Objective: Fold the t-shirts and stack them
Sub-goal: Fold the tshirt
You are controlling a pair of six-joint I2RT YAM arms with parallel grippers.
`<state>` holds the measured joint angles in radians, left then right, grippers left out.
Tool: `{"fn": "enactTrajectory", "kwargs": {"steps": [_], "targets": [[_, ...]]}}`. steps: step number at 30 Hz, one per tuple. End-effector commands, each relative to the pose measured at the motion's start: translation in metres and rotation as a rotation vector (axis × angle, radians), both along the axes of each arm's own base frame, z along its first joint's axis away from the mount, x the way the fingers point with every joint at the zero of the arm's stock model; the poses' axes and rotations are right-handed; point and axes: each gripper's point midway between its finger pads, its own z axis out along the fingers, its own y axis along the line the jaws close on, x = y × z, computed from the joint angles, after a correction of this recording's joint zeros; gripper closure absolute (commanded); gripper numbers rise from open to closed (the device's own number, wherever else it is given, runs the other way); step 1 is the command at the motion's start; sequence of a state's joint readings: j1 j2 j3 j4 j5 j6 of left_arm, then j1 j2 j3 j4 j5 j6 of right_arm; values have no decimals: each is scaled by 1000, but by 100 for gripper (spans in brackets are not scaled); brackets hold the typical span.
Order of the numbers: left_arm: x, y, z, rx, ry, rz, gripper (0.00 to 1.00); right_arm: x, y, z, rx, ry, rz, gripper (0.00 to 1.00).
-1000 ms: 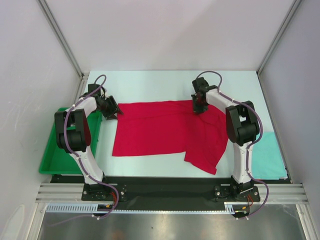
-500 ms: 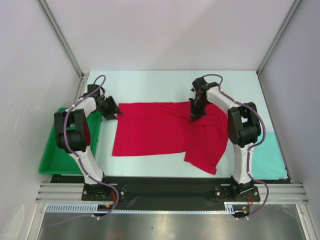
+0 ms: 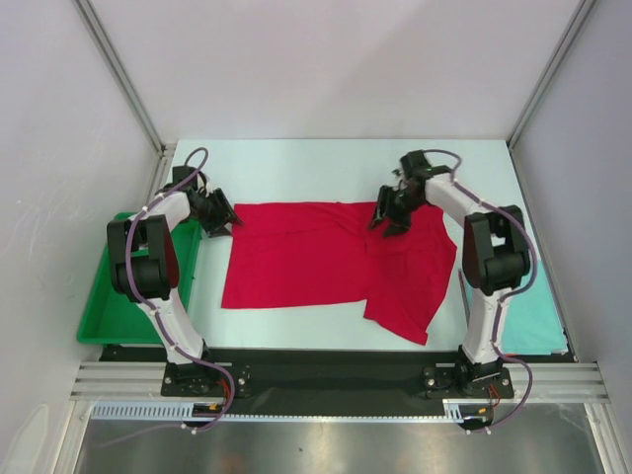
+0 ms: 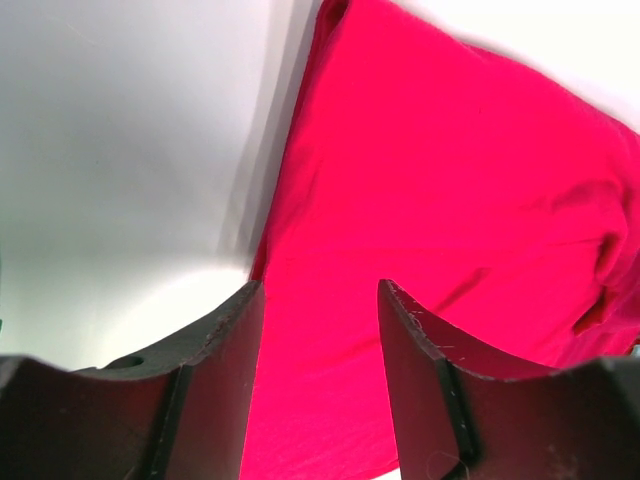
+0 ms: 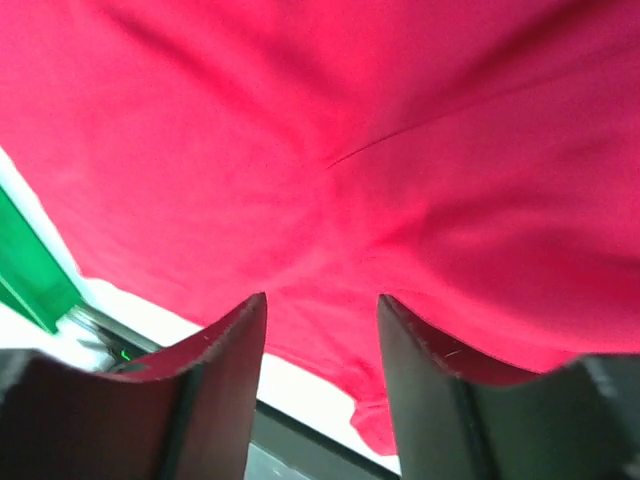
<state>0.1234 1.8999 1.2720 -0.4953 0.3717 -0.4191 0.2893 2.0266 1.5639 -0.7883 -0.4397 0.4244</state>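
the red t-shirt (image 3: 306,262) lies spread at centre, the folded teal t-shirt (image 3: 538,316) at 4 o'clock; the right gripper (image 3: 392,215) has lifted and is still over the shirt's upper right part, fingers apart, likely regrasping; the left gripper (image 3: 223,219), fingers apart, hovers at its 10 o'clock corner

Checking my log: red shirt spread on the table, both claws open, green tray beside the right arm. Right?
Not quite. The green tray sits beside the left arm, as the top external view shows. The red shirt is spread out, and the left claw and right claw are open.
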Motion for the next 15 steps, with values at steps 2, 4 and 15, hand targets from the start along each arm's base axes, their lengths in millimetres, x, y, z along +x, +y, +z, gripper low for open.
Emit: {"fn": "enactTrajectory", "kwargs": {"steps": [2, 4, 15], "targets": [[20, -2, 16, -44, -57, 11, 45, 90, -68, 74, 19, -399, -249, 40], [25, -4, 14, -62, -54, 11, 45, 115, -109, 68, -37, -429, -351, 37], [36, -20, 4, -177, -40, -3, 45, 171, -200, 25, -242, -441, -311, 31]]}}
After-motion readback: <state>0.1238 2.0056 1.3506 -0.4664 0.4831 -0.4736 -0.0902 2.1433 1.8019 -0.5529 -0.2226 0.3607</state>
